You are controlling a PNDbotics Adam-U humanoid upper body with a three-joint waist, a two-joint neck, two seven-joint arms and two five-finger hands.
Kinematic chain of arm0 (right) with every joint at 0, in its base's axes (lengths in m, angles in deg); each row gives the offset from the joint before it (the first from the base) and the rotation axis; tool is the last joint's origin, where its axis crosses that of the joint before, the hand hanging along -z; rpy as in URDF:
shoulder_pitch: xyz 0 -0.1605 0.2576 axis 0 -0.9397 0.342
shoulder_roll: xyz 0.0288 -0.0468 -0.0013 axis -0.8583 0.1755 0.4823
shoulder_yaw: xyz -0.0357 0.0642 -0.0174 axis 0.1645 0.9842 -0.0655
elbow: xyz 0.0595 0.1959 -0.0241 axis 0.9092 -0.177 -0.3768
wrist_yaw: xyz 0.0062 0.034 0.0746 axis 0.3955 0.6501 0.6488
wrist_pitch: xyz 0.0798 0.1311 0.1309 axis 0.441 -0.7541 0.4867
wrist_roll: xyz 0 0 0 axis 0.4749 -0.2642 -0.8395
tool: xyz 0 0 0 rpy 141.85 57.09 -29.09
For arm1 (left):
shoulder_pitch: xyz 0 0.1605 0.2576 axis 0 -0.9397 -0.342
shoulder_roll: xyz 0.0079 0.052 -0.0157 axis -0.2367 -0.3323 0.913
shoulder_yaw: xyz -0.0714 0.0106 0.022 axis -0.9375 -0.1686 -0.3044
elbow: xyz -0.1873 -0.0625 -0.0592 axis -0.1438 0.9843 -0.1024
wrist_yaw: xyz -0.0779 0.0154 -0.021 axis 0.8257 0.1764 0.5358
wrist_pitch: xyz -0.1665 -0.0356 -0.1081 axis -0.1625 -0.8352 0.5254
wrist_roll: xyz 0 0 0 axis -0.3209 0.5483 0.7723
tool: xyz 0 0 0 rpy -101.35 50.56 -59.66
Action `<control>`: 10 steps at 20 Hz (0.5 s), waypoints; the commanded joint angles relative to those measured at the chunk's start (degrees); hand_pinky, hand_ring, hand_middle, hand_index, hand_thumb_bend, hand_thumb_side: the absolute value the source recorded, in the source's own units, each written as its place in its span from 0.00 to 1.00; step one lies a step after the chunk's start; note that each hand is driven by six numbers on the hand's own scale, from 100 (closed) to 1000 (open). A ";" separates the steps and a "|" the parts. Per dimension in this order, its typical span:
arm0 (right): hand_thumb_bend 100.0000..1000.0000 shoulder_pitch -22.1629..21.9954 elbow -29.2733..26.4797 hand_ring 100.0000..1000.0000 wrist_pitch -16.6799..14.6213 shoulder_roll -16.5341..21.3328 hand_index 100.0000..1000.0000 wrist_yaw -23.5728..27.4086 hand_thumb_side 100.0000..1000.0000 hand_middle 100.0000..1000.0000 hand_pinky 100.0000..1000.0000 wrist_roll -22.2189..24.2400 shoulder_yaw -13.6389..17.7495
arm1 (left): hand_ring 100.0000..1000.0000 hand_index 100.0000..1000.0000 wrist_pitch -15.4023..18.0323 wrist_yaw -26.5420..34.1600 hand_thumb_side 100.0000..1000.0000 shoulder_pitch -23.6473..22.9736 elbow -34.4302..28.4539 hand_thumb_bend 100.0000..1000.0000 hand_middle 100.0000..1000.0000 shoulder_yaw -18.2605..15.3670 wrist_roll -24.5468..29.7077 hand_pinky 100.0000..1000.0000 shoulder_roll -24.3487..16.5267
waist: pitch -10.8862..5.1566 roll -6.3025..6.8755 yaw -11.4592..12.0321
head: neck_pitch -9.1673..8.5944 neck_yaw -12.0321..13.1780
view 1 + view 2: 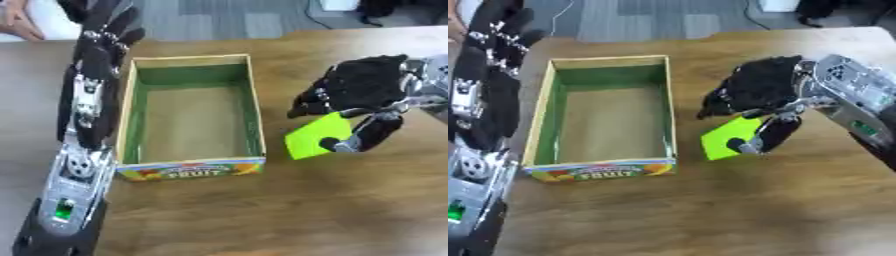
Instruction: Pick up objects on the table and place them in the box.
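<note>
Left eye view: right hand (363,87) fingers hold green cup (317,136); left hand (103,37) fingers straight beside box (255,115).

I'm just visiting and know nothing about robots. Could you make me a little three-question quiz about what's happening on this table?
1. True or false: the box already has something lying inside it.
2. Which hand holds the yellow-green cup? A) left hand B) right hand C) neither
3. Fill in: the cup is on the box's ____ side, seen from the robot.

Key
1. False; only the bare bottom shows.
2. B; thumb and fingers hold it, while the left hand stretches open beside the box.
3. Right; it is not yet over the opening.
</note>
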 commanded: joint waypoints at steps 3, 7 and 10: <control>0.16 1.31 -0.88 0.67 -15.98 0.94 1.00 -0.46 0.65 0.81 0.41 16.55 0.90 | 0.93 1.00 -0.22 -0.45 1.00 0.42 -0.73 0.00 0.96 -0.37 -0.05 0.84 -0.80 | -0.64 -0.08 0.00 | 0.00 -0.17; 0.18 1.75 0.10 0.73 -17.09 0.74 1.00 -4.27 0.65 0.87 0.49 16.55 0.74 | 0.93 1.00 -0.24 -0.48 1.00 0.47 -0.73 0.00 0.96 -0.40 -0.03 0.84 -0.77 | -0.51 -0.07 0.04 | 0.00 -0.10; 0.20 2.00 1.65 0.75 -18.47 -0.06 1.00 -8.33 0.64 0.90 0.52 16.55 1.00 | 0.93 1.00 -0.26 -0.48 1.00 0.54 -0.72 0.00 0.96 -0.40 -0.01 0.84 -0.68 | -0.39 0.00 0.16 | 0.00 -0.16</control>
